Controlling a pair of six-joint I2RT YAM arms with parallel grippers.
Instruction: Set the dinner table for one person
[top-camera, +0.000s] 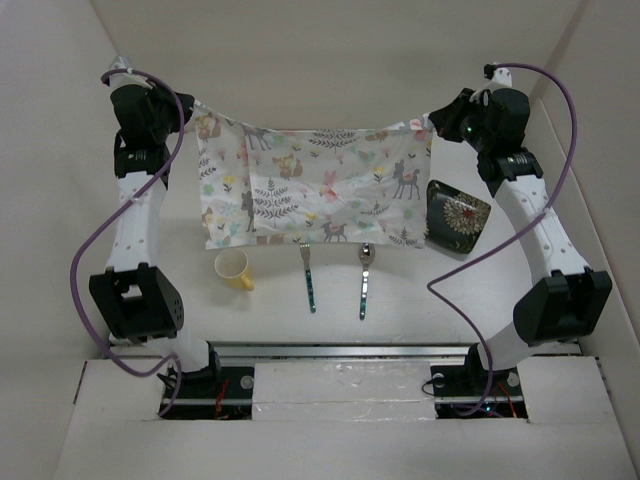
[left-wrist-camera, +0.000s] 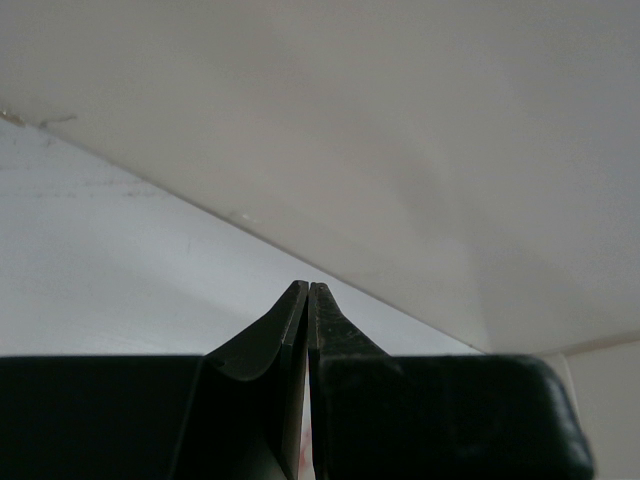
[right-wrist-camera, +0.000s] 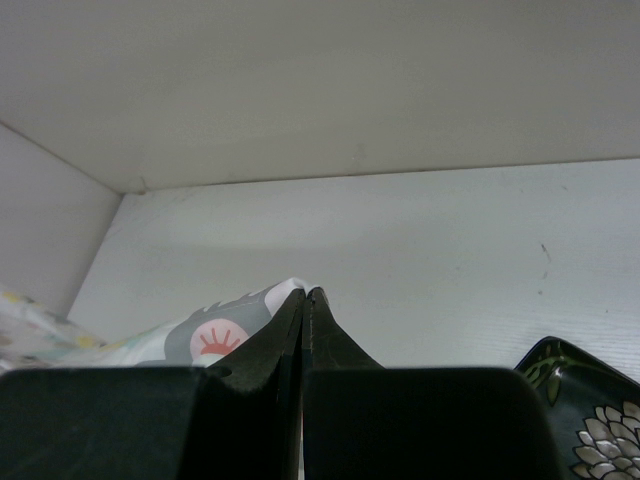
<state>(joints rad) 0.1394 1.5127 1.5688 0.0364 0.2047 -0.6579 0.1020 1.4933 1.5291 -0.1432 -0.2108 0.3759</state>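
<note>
The animal-and-leaf placemat hangs stretched between my two grippers over the far half of the white dinner table; its near edge sags toward the tabletop. My left gripper is shut on the mat's far left corner; in the left wrist view the jaws are pressed together with only a sliver of cloth showing low between them. On the far right corner my right gripper is shut, with patterned cloth poking out at its tips.
A yellow cup stands upright near the mat's front left. A fork and a spoon lie side by side in front of the mat. A dark flowered square plate sits right of it. White walls enclose the table.
</note>
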